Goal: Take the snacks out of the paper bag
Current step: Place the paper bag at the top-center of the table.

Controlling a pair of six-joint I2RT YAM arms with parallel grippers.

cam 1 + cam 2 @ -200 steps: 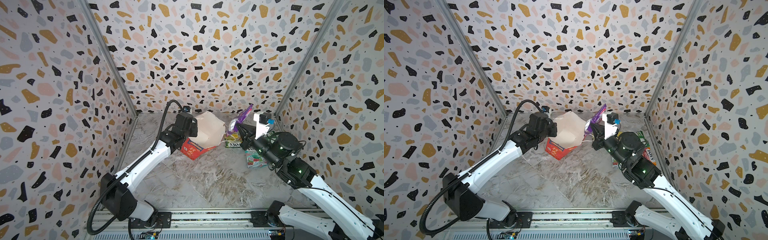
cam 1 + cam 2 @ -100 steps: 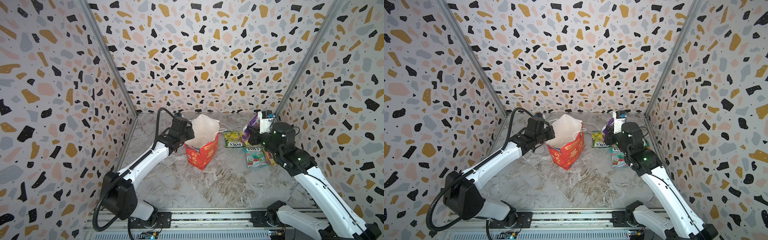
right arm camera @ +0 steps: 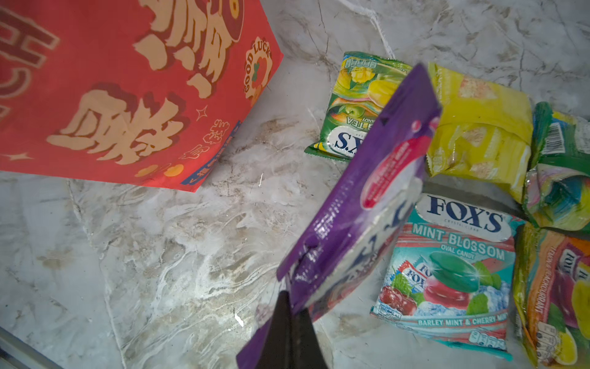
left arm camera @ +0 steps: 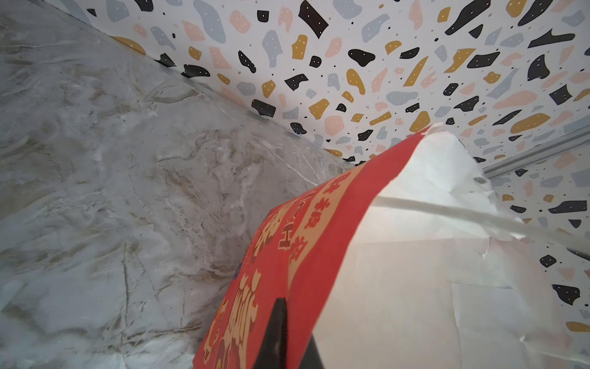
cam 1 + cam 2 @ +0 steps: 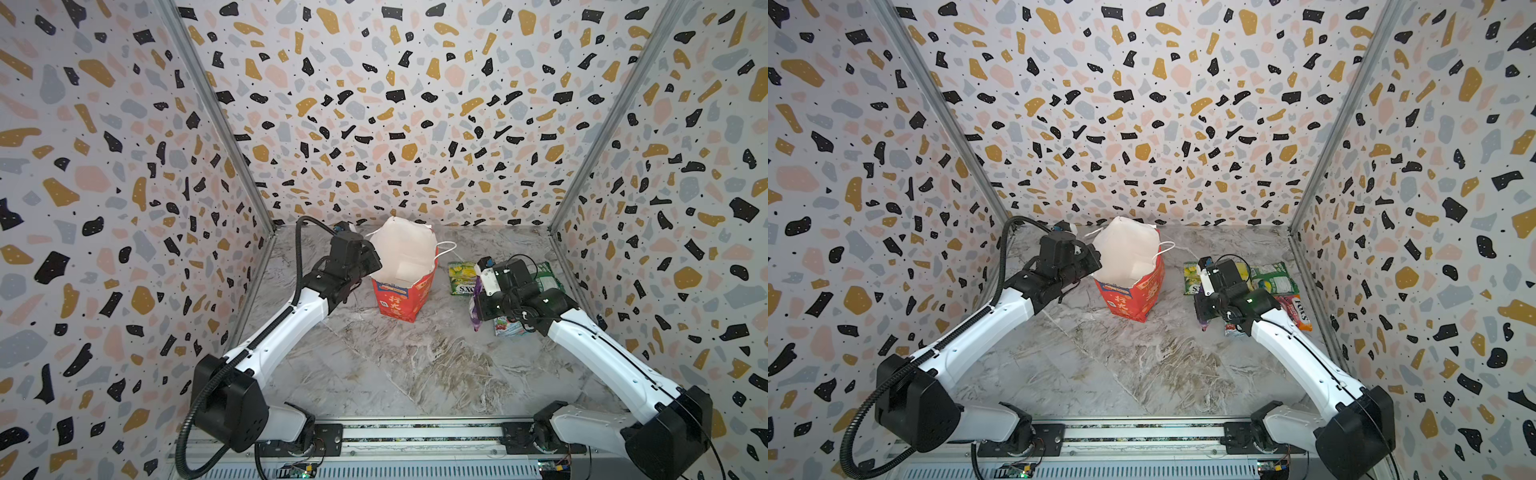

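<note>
Since a second ago the bag has gone from tipped on its side to upright, and the right arm has carried the purple packet away from the bag's mouth and down to the pile of snacks.

Both top views show the marble table with the bag standing near its back middle, mouth wide open and white inside. The bag's red front with gold characters faces the camera. The left gripper is clamped on the bag's rim on the robot's left side. In the left wrist view one dark finger lies on the red outside, while the other shows against the white inside.

The right gripper is pinched on one end of the purple packet, which hangs tilted just beside the other packets. Whether it touches the table cannot be told.

Five packets lie flat to the right of the bag, well apart from it:
- A green tea packet is nearest the bag.
- A yellow packet is next to it.
- A crumpled green packet is beyond the yellow one.
- A mint packet lies in front.
- An orange packet touches the mint packet's side.

A white cord handle loops out from the bag's right rim.
</note>
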